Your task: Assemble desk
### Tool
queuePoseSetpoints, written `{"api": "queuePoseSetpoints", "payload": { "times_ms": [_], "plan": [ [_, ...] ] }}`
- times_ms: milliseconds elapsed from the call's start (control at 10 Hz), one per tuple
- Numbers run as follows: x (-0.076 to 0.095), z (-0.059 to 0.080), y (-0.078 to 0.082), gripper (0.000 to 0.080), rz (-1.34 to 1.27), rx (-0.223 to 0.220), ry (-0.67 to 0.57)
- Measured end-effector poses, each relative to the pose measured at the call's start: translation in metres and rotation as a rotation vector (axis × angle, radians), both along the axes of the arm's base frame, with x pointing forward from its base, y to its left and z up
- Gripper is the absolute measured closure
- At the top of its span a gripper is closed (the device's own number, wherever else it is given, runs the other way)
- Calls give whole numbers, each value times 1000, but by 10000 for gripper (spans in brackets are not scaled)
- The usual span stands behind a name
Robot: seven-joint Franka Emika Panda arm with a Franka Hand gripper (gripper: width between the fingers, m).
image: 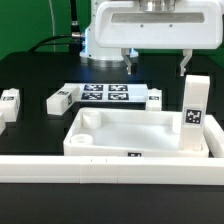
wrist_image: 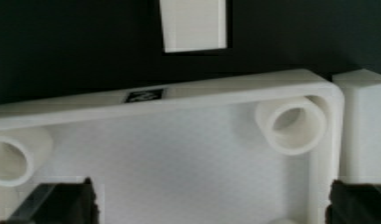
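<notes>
Desk top (image: 135, 135): white tray with a raised rim, lying open side up on the black table (image: 40, 75); it sits between the marker board (image: 105, 93) and the long white rail (image: 110, 168); its near wall is just beside the rail, and contact cannot be determined. The wrist view shows two round sockets inside the tray, one socket (wrist_image: 293, 127) by a corner and a second socket (wrist_image: 9, 160) partly cut off; a small tag (wrist_image: 146, 96) sits on the rim.

Legs, four seen, one fitted: the upright leg (image: 195, 105) stands at the exterior view's right, in the desk top's near right corner, tags on its faces; the short leg (image: 153, 97) lies just beside the marker board's end on the exterior view's right; the angled leg (image: 62, 98) lies near the board's other end, apart from it; the edge leg (image: 8, 100) lies at the exterior view's far left, partly out of frame.

Gripper (image: 157, 66): jaws spread wide, nothing between them; it hangs above the marker board and the desk top's far rim, touching no part; in the wrist view its dark fingers (wrist_image: 62, 203) frame the tray's interior from above.
</notes>
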State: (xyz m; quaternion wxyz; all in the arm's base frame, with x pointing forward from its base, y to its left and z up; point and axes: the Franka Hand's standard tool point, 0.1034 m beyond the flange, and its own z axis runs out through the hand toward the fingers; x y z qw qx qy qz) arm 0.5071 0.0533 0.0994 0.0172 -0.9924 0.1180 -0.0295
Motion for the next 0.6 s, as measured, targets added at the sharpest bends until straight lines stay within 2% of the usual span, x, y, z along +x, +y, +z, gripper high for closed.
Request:
{"api": "queuePoseSetpoints", "payload": {
  "times_ms": [100,300,600],
  "plan": [
    [-2,-2,-2,150,19,-1,15],
    [-7,-11,-9,150,57,13,146],
    [-7,-13,-4,150,198,39,311]
  ]
}}
